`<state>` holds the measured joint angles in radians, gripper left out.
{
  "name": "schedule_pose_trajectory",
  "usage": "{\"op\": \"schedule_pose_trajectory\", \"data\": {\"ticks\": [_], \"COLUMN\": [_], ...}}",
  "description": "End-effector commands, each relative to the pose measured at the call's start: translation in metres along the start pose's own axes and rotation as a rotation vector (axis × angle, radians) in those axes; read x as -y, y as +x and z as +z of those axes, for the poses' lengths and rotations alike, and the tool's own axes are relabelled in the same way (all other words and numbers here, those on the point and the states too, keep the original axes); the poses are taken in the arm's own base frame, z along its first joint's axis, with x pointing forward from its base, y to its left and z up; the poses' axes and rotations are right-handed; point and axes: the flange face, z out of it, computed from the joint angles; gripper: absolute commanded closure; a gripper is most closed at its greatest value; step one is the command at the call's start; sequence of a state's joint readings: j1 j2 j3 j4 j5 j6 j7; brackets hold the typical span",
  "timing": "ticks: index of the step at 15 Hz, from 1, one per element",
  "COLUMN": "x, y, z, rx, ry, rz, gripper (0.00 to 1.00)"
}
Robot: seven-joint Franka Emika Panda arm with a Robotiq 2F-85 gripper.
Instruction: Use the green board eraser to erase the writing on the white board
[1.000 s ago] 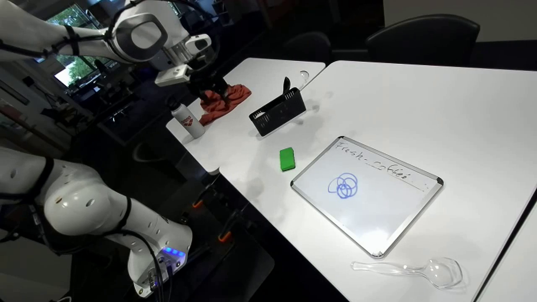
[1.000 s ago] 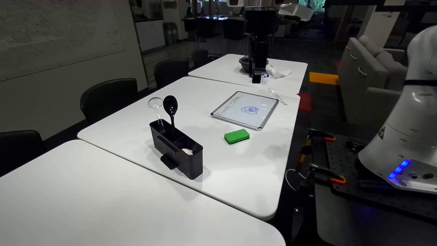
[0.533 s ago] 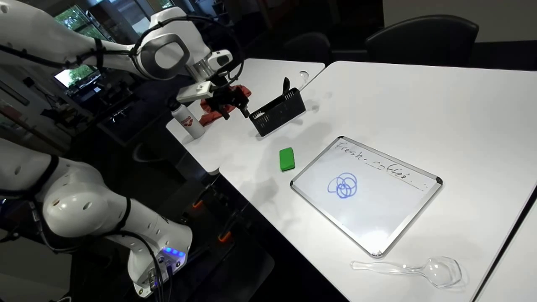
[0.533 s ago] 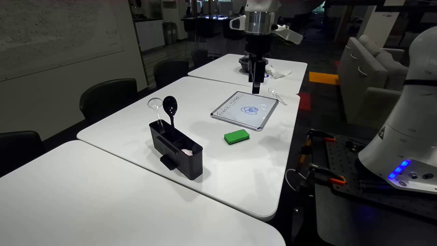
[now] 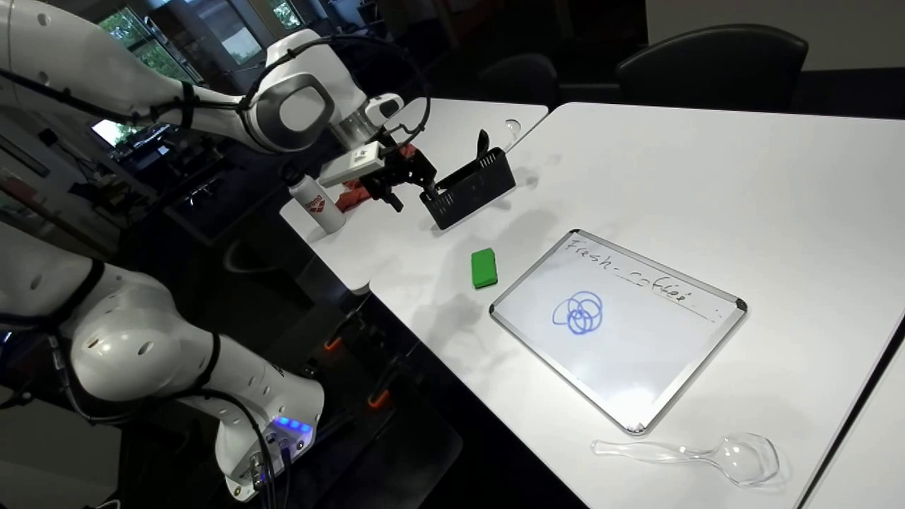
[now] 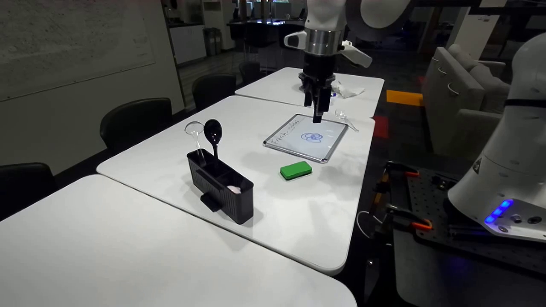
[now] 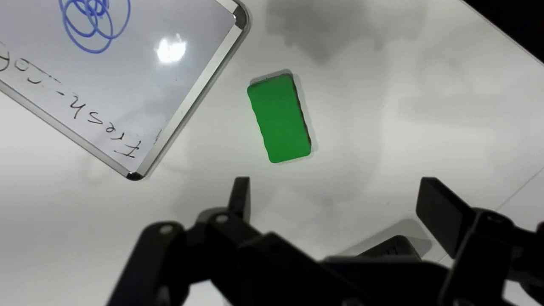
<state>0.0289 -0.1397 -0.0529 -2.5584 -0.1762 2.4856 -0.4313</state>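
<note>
Wrist view: green board eraser [image 7: 280, 119], rectangular, wavy-sided

Glossy white board [image 5: 629, 343], metallic frame [image 7: 191, 100], matt eraser [image 7: 279, 119]

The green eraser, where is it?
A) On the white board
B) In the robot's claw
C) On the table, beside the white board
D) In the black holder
C: the wrist view shows the green eraser on the table, a gap between it and the white board.
</note>
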Motion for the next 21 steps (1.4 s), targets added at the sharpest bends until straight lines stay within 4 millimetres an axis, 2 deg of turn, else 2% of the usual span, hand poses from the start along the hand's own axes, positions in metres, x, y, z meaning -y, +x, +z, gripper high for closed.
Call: {"op": "schedule_pose_trajectory", "data": {"ticks": [1,2,4,6,7,8,10,15,21], "x": [-0.024,-0.03,-0.024,-0.026,-0.034,-0.023,-0.021,-0.024,-0.033], "y": [-0.007,-0.01,-0.007,-0.003,-0.007,-0.011,-0.01,-0.01,-0.016], "z": [0.047,0.061,0.089,0.106,0.113,0.105,0.113,0.113,0.134], "rx": [-0.088,-0.128,-0.175,-0.178,-0.151,-0.154,-0.144,-0.149,-0.101], "ry": [-0.051,-0.048,-0.028,0.031,0.048,0.028,0.039,0.031,0.02], "rz": [-0.159,-0.174,-0.206,-0.249,-0.254,-0.233,-0.243,-0.252,-0.244], "gripper": [0.0,0.0,0.0,0.0,0.0,0.0,0.0,0.0,0.0]}}
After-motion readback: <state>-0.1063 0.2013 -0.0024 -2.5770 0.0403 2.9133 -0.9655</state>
